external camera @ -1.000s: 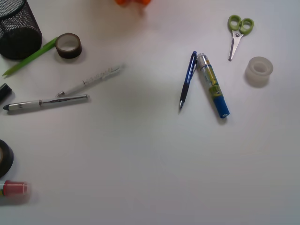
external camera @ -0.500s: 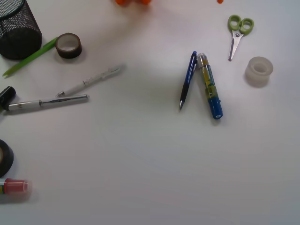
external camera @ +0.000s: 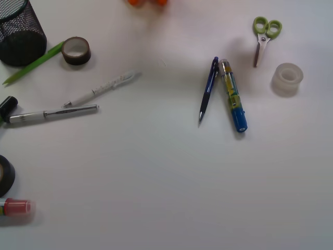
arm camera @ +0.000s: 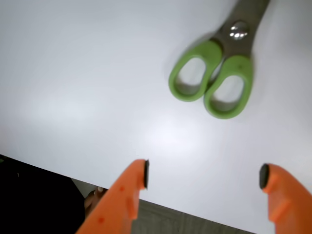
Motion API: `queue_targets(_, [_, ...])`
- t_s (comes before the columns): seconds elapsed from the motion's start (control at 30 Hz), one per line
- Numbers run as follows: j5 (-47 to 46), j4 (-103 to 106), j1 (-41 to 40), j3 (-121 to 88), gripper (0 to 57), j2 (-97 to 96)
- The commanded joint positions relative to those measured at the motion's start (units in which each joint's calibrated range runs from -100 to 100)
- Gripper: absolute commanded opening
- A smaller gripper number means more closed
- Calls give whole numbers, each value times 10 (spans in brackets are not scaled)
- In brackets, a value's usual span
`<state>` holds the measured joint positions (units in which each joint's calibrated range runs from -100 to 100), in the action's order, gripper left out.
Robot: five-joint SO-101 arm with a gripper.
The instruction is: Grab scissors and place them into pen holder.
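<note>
My gripper [arm camera: 202,178] hangs with its orange jaws spread wide and empty. I see the scissors [arm camera: 219,73] flat on the white table [arm camera: 73,73], ahead of the jaws, handles nearest them, nearer the right-hand jaw. The pen holder [external camera: 20,32] stands well apart.

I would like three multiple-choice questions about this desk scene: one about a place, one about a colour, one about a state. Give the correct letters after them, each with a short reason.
1. Where does the pen holder stand in the front view?
A. top left corner
B. bottom right corner
C. centre

2. What colour are the handles of the scissors?
A. red
B. light green
C. black

3. What is the state of the tool?
A. shut on the scissors
B. shut on a pen
C. open, holding nothing

Answers:
1 A, the black mesh cup sits at the top left edge.
2 B, both loops are light green.
3 C, the orange fingers stand apart with only table between them.
</note>
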<state>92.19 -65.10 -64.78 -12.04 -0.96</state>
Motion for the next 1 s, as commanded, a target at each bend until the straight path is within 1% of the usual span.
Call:
queue_targets(0.0, [10, -52, -2, 142, 257, -83])
queue_targets(0.13, [0, -167, 5, 283, 257, -193])
queue_targets(0.3, [-32, -232, 22, 379, 258, -287])
queue_targets(0.57, [-37, -279, 23, 493, 257, -374])
queue_targets(0.6, [-37, -283, 23, 501, 248, -381])
queue_targets(0.73, [-48, -306, 28, 529, 128, -396])
queue_targets(0.77, [-54, -311, 29, 537, 118, -399])
queue_targets(0.93, [-69, -313, 44, 544, 167, -412])
queue_targets(0.97, [-71, -313, 45, 544, 169, -415])
